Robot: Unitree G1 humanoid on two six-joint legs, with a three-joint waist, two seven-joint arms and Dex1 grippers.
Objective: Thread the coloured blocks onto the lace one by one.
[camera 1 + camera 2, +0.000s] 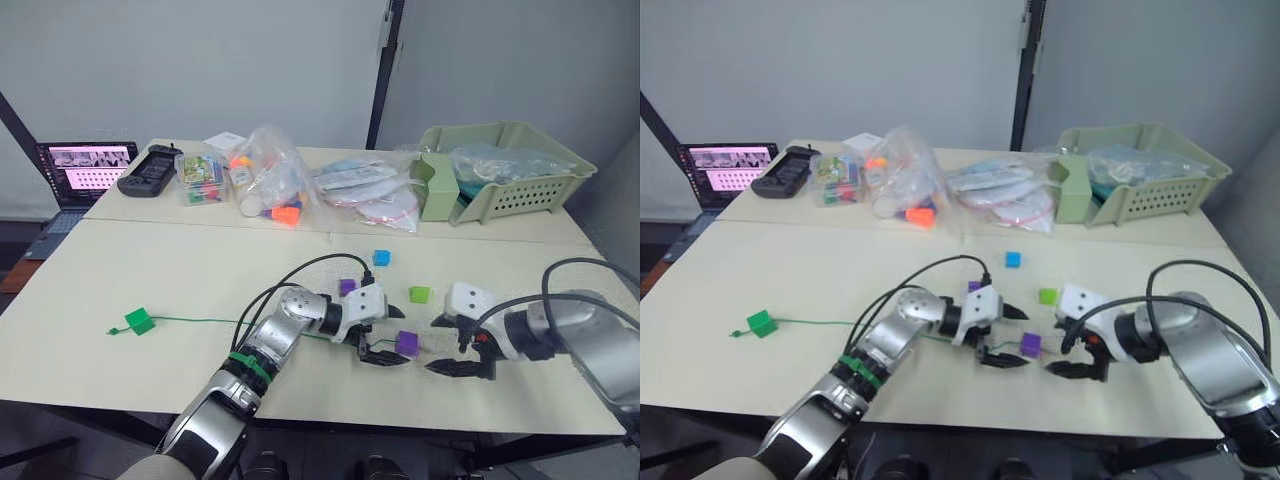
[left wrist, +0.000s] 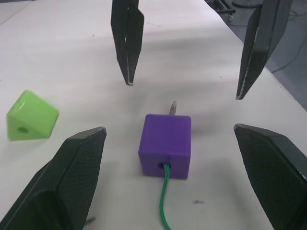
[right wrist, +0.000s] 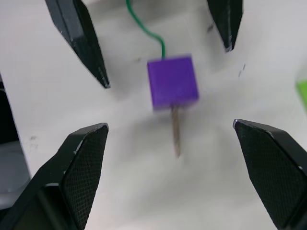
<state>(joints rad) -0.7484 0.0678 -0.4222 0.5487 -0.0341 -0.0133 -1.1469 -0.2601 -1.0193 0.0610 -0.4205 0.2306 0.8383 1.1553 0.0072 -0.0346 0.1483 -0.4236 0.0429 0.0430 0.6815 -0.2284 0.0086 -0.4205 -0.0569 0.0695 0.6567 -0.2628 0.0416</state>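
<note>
- One dark green block is seen at the far left end of the lace, apparently already threaded and acting as the end stop.
- A purple block is lying on the table between the two grippers, with the green cord entering one face and the grey tip sticking out of the opposite face (so the needle is through, but the block is judged not yet slid along the lace).
- The left gripper is held just beside this block with its fingers spread apart and nothing grasped between them.
- The right gripper is held on the block's other side, also released, its fingers wide and empty.
- Three blocks are judged still to be threaded: a lime green block near the right gripper, a blue block farther back, and a second purple block partly hidden behind the left gripper.
- The work is done on a pale cream table with a seam across it.
- Along the far edge are placed clear bags of toys, a pale green basket, a black handheld device and an open laptop.
- Grey walls and a dark vertical post are seen behind.
</note>
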